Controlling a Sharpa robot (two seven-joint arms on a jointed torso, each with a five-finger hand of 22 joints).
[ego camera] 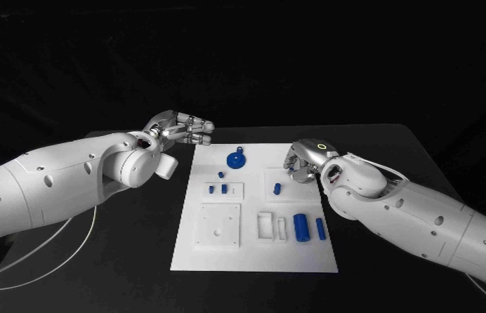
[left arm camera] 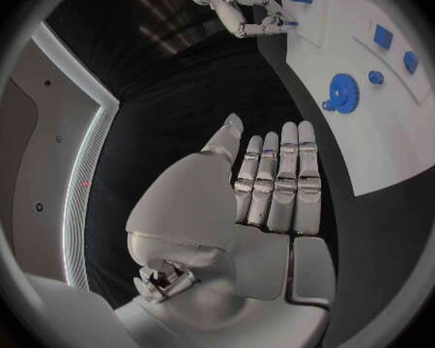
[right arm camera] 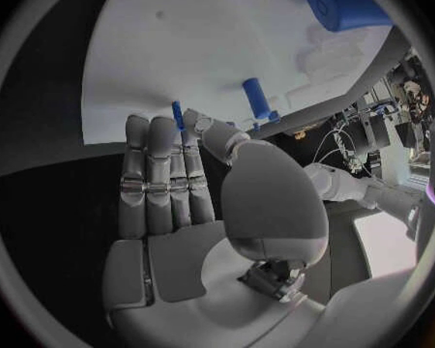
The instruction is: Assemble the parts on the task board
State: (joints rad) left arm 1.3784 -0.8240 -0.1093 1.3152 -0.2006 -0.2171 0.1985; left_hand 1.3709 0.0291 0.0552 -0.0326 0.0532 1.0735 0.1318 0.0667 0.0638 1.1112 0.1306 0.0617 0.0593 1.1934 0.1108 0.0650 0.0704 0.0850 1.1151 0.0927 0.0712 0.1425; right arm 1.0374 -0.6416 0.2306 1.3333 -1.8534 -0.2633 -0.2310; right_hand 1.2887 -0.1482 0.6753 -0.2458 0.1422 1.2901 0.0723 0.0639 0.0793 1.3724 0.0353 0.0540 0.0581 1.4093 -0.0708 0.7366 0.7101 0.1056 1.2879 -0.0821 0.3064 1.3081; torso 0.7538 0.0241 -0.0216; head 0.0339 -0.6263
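On the near part of the white task board (ego camera: 253, 257) lie two loose blue cylinders, a thick one (ego camera: 300, 228) and a thin one (ego camera: 321, 229), side by side on the robot's right, beside pale empty recesses. These look unassembled. Farther in, one raised plate carries two small blue pieces (ego camera: 217, 188), and another plate has a single blue peg (ego camera: 277, 187) standing in it, so some seating seems done. At the far end a blue gear (ego camera: 236, 161) lies on the board with a smaller blue knob just beyond it. My count is at least eight blue parts, though small ones may be hidden.

The right hand (ego camera: 304, 164) hovers over the board's right edge near the peg; its fingers (right arm camera: 159, 178) pinch a small blue pin against the thumb. The left hand (ego camera: 182, 130) sits off the board's far left corner above the black tabletop (ego camera: 132, 257), fingers (left arm camera: 280, 185) extended side by side, empty. The task appears roughly midway.
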